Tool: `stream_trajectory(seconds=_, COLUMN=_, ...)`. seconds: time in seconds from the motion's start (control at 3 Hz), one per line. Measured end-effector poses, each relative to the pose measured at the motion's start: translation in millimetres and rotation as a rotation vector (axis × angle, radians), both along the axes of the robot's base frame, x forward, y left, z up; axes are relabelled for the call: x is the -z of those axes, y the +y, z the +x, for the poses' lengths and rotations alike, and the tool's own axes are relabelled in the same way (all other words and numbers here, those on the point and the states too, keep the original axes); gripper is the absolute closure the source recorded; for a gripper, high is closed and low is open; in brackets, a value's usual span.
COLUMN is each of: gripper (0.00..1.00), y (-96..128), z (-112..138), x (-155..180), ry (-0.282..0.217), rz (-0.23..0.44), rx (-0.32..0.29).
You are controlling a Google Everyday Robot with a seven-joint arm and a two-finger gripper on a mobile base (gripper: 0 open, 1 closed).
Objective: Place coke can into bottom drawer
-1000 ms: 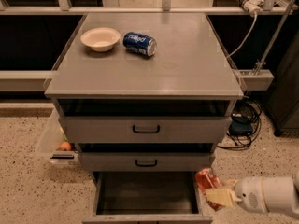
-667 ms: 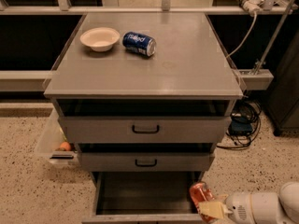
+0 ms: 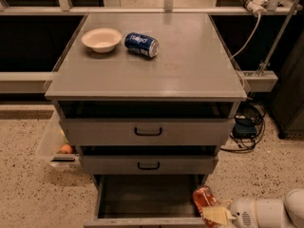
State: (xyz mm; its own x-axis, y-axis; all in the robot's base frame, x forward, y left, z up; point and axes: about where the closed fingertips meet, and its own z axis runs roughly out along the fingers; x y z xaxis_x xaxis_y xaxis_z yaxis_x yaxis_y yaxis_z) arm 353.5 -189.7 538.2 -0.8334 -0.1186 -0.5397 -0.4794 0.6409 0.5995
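The coke can point(image 3: 204, 198), red-orange with white markings, is held tilted at the right side of the open bottom drawer point(image 3: 147, 196), just above its dark interior. My gripper point(image 3: 212, 212) comes in from the lower right on a white arm point(image 3: 266, 213) and is shut on the can, its tan fingers point(image 3: 214, 216) against the can's lower end.
A grey cabinet top point(image 3: 190, 61) carries a white bowl point(image 3: 101, 39) and a blue can point(image 3: 141, 44) lying on its side. Two upper drawers with black handles point(image 3: 148, 131) stand slightly open. A clear bin point(image 3: 54, 146) is at the left, cables point(image 3: 247, 122) at the right.
My gripper has moved left and down with the coke can, from beside the drawer's right edge to over its right side.
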Motion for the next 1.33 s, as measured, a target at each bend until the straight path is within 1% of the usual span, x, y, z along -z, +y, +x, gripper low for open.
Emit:
stream_trajectory(seconds=0.33, gripper=1.0, y=-10, z=20, x=28, ry=0.025, rz=0.016, rx=0.04)
stream_trajectory(seconds=0.67, gripper=1.0, y=-1, z=42, x=102, ry=0.118, rz=0.072, rx=0.056)
stream_trajectory(seconds=1.0, gripper=1.0, y=53, z=79, x=191, ry=0.194, rz=0.161, rx=0.003)
stream_trajectory(seconds=1.33, gripper=1.0, y=56, z=80, x=195, ry=0.197, rz=0.166, rx=0.002)
